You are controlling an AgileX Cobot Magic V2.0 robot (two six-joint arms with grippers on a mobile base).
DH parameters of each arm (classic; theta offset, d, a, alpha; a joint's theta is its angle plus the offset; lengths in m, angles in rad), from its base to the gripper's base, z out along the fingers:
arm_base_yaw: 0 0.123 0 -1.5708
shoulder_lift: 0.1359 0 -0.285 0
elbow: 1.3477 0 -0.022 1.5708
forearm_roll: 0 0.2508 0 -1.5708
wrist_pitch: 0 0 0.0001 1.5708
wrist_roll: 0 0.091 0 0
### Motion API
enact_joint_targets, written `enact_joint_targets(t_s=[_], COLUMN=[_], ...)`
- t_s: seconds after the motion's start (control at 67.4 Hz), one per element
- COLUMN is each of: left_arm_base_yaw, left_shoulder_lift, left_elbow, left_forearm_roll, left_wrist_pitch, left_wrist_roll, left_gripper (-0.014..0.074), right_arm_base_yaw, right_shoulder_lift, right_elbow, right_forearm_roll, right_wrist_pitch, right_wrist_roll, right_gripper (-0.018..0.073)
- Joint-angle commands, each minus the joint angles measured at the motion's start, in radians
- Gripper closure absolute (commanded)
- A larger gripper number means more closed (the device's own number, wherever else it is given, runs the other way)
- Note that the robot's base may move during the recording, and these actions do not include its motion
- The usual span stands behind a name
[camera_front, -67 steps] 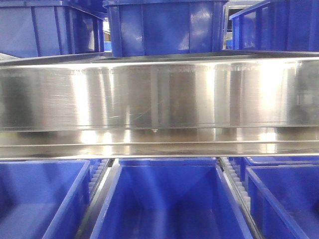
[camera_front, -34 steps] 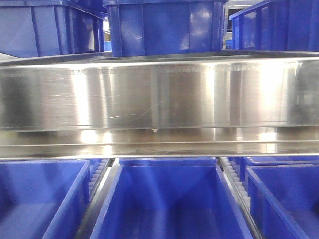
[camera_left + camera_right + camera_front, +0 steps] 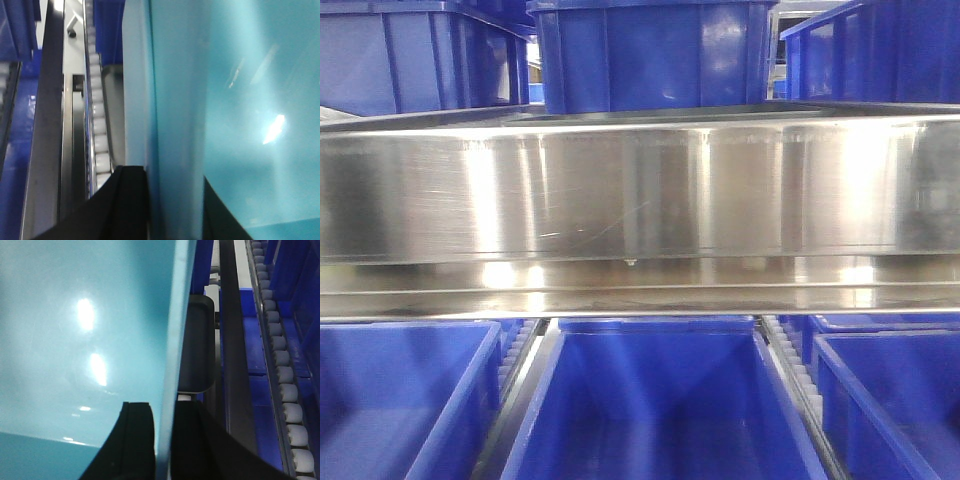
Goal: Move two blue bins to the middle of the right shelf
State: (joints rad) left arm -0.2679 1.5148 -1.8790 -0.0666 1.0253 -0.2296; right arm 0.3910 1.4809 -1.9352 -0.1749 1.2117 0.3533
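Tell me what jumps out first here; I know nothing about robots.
A broad, shiny steel shelf edge spans the middle of the front view, with upper blue bins above it and lower blue bins beneath. Close up, the left gripper straddles a pale, teal-looking bin wall with black fingers, and the right gripper straddles a similar wall.

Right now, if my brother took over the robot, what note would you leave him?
Left gripper: fingers either side of a bin wall, apparently clamped.
Right gripper: the same on a bin wall on its side.
Front view: steel shelf edge ahead, blue bins above, and a centre bin below between roller tracks, not the held one.
Done: bin gripped. No view shows a bin placed on the right shelf.
Left: carry it to the right shelf's middle, then fetch the second.
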Motion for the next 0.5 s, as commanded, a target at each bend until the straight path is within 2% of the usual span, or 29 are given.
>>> enact_joint_targets(t_s=[0.0,0.489], left_arm_base_yaw=[-0.011,-0.011], left_shoulder_lift=[-0.022,-0.02], left_elbow=[-0.02,-0.02], left_forearm_roll=[-0.081,-0.079], left_wrist_pitch=[-0.166,-0.356], left_wrist_roll=[-0.007,-0.007], left_gripper=[0.0707,0.0707], right_arm_base_yaw=[0.008,0.008], right_shoulder_lift=[-0.009,-0.007], right_elbow=[-0.018,-0.018], right_forearm_roll=[0.074,0.074], right_wrist_pitch=[-0.094,-0.098], right_wrist_roll=[0.002,0.002], right_gripper=[0.0713,0.0713])
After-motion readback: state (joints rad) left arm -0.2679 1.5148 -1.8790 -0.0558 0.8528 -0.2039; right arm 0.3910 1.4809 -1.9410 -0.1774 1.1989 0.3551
